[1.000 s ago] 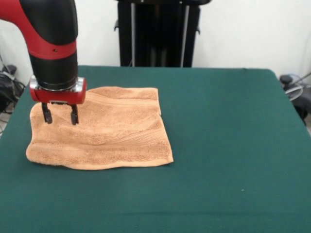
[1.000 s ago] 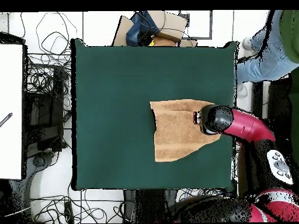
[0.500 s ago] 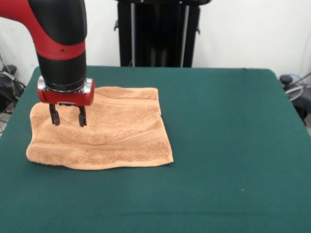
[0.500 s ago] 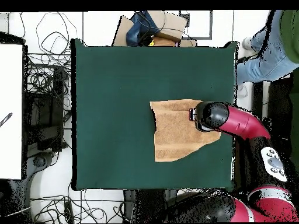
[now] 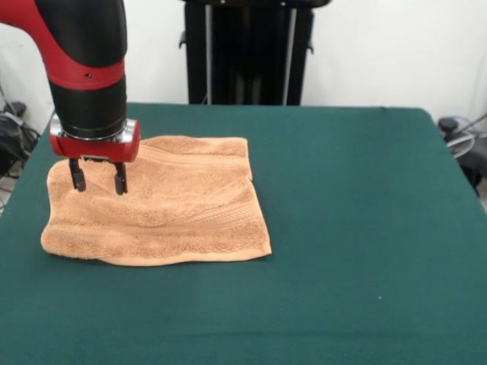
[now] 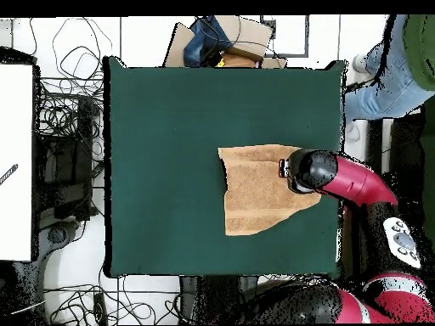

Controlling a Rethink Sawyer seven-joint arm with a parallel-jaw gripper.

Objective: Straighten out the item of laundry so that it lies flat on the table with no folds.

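Orange-tan terry towel (image 5: 156, 199) lay on the green table (image 5: 350, 228), at the left side in the front view, folded double and rumpled along its front edge. Its long axis ran left to right. Gripper (image 5: 98, 176) hung directly over the towel's far left part, fingers spread and empty, tips just above the cloth, so the towel lay straight below it.

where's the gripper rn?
Front view: the gripper is open over the towel's far-left part. Overhead: it sits at the towel's right side, near the table's right edge.
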